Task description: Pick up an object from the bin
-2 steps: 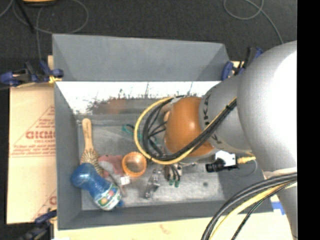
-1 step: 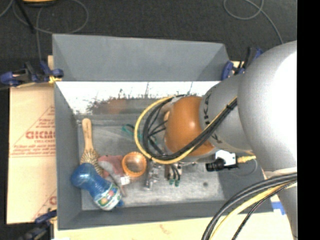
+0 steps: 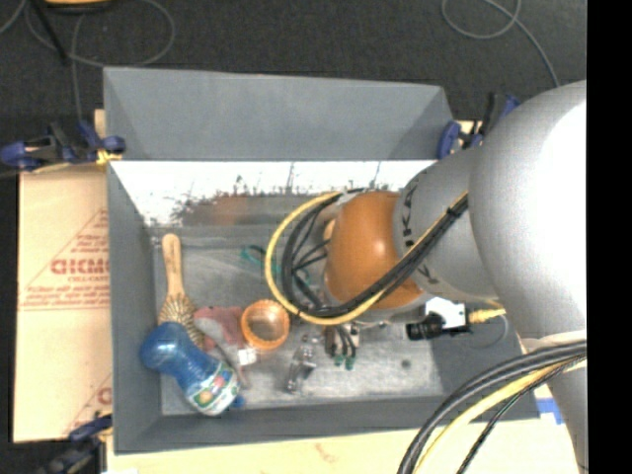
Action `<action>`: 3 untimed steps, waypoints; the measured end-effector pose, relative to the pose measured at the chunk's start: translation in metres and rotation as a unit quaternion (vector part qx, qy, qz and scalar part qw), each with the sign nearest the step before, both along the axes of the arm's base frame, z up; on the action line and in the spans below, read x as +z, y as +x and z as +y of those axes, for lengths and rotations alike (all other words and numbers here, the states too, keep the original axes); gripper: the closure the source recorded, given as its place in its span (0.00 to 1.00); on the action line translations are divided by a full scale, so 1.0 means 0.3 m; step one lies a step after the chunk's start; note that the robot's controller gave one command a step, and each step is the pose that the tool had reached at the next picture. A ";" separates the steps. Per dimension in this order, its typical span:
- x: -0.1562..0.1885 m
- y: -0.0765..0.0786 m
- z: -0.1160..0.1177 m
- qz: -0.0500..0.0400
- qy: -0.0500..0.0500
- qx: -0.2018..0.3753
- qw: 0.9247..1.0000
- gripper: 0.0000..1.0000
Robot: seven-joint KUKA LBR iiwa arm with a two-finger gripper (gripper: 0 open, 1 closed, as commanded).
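Observation:
My gripper point(image 3: 341, 349) hangs below the orange wrist cover, low over the bin floor a little right of the middle. Just to its left lies a small grey metal piece point(image 3: 296, 371). Further left, an orange see-through cup point(image 3: 265, 324) lies on its side with its mouth turned up toward the camera. A pink soft thing point(image 3: 219, 322) rests against the cup's left side. Nothing shows in the gripper.
A blue bottle with a coloured label point(image 3: 188, 366) lies in the front left corner. A wooden hairbrush point(image 3: 176, 284) lies along the left wall. A thin teal thing point(image 3: 255, 258) pokes out by the cables. The arm covers the bin's right half.

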State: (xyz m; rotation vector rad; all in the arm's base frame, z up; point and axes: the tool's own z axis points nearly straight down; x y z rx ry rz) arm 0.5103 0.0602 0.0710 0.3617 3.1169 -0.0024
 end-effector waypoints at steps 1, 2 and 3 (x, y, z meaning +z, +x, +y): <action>0.000 0.000 0.000 0.000 0.000 0.000 1.000 0.00; 0.040 0.112 0.128 -0.002 0.002 -0.141 0.990 1.00; 0.040 0.112 0.127 -0.002 0.001 -0.140 0.990 1.00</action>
